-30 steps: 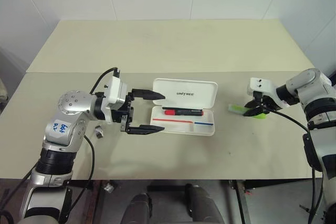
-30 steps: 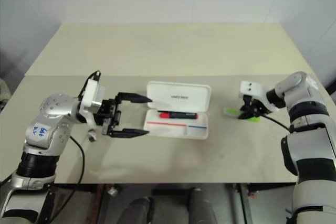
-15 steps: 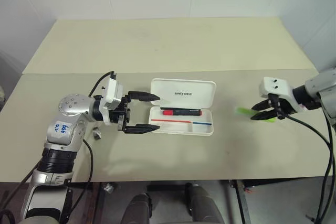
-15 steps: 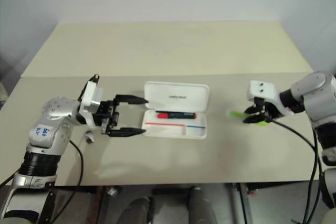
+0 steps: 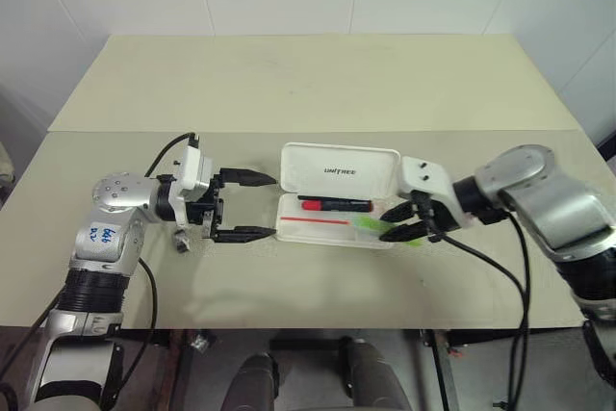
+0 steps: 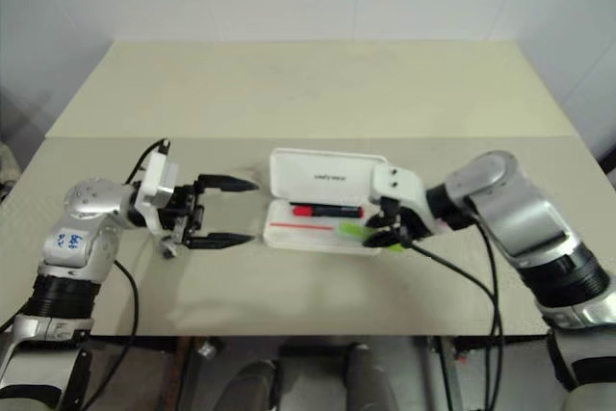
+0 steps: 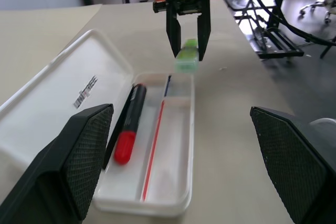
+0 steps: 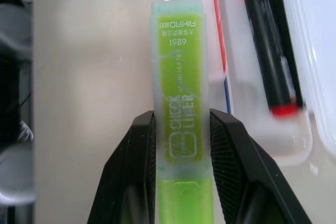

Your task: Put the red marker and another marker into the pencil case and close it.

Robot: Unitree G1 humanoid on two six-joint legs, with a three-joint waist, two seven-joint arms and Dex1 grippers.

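**Inspector:** State your grippers and the load.

**Robot:** My right gripper [image 5: 404,225] is clenched on the highlighter [image 8: 179,124], both pads on its flat sides about mid-barrel. In the left eye view it sits right of centre, at the right end of the case [image 5: 337,172]. My left gripper [image 5: 252,204] stands released, jaws wide apart, left of centre and just beside the case's left end, touching nothing.

**Inspector:** Where are the task items?

**Robot:** The case lies open at the middle of the frame, lid tilted back toward the upper edge. The red marker [image 5: 334,205] lies lengthwise in the tray, along the hinge side. The highlighter hangs tilted over the tray's right end; I cannot tell whether its tip touches the rim.

**Inspector:** Handling assessment?

**Robot:** My judgement: the highlighter is light, stiff and smooth plastic. Its flat faces give the pads good seating, so it should not roll, though it could slide lengthwise if I loosen too soon. It needs turning parallel to the tray before I let go, or one end will perch on the rim. The case looks like thin hard plastic, light enough to skid on the table [image 5: 289,84] when pushed.

**Inspector:** And the closing?

**Robot:** Not yet begun. I would take the lid at its free long edge, near the middle, and fold it forward while bracing the tray's end. The marker lies low, so it should clear.
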